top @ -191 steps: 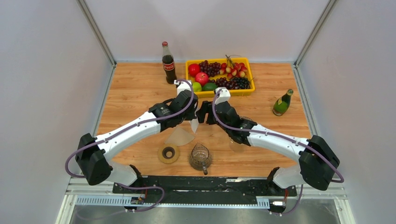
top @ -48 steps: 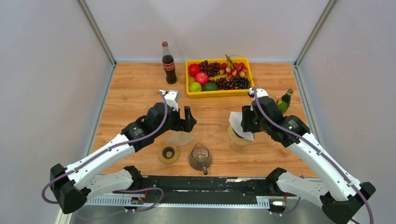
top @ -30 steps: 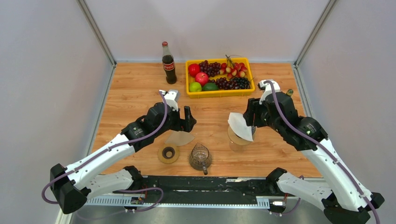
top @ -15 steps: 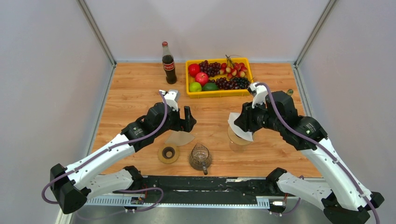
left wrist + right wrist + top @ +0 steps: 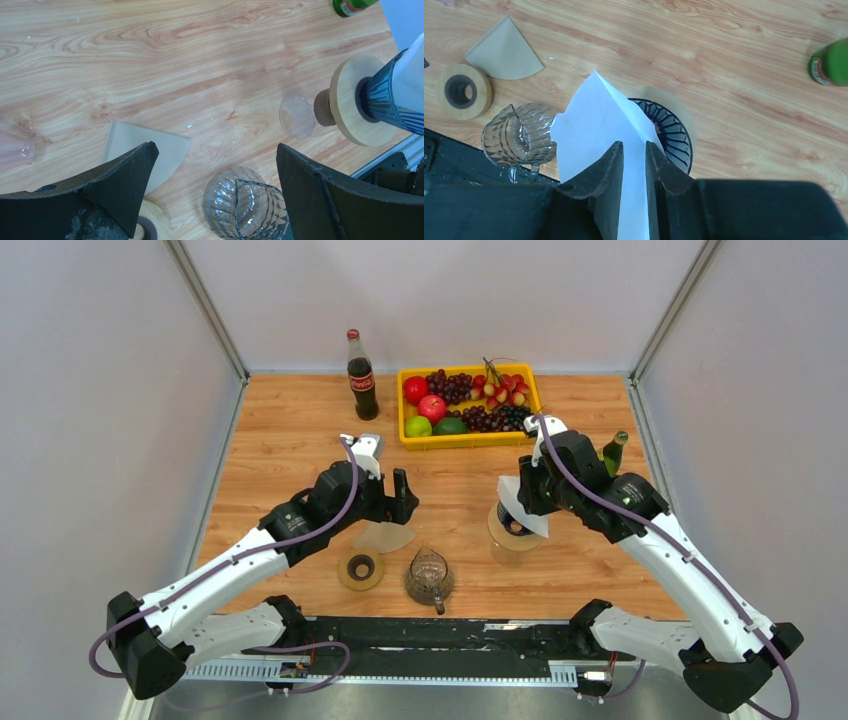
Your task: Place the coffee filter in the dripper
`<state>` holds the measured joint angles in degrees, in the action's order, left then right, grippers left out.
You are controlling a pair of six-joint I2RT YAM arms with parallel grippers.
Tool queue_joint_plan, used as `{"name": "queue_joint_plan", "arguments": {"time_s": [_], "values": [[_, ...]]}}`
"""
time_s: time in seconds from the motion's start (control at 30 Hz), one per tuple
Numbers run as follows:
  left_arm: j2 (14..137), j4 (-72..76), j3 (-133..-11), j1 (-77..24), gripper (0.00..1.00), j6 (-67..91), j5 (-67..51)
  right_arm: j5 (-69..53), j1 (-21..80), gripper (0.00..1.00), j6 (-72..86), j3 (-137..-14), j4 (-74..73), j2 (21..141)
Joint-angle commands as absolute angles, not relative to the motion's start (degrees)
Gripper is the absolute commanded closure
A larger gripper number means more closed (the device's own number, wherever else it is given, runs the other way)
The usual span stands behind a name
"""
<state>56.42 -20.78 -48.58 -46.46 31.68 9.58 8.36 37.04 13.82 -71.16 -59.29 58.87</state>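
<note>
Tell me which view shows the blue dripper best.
The right wrist view: it looks down into the ribbed dripper, though the white filter covers part. The left wrist view shows only the dripper side-on at the frame edge. The top external view shows it small, mostly behind the filter.

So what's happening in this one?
The right gripper is shut on a white paper filter, holding it at the mouth of the dark blue dripper; it is not yet let go. The left gripper hangs open and empty over the table, above a brown filter and a glass jug.
</note>
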Motion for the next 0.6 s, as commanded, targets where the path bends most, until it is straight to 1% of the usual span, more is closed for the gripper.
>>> {"name": "queue_joint_plan", "arguments": {"time_s": [0.0, 0.47, 0.57], "values": [[55.4, -20.3, -48.3, -46.2, 0.00, 31.7, 10.3, 10.3, 36.8, 0.74, 13.7, -70.7, -60.3, 59.5], [55.9, -20.3, -48.2, -46.2, 0.00, 31.3, 10.1, 5.1, 36.7, 0.74, 12.6, -68.7, -59.9, 62.9], [55.7, -20.4, -48.2, -46.1, 0.00, 31.1, 10.1, 4.6, 36.8, 0.70, 12.3, -68.0, -59.9, 63.1]]}}
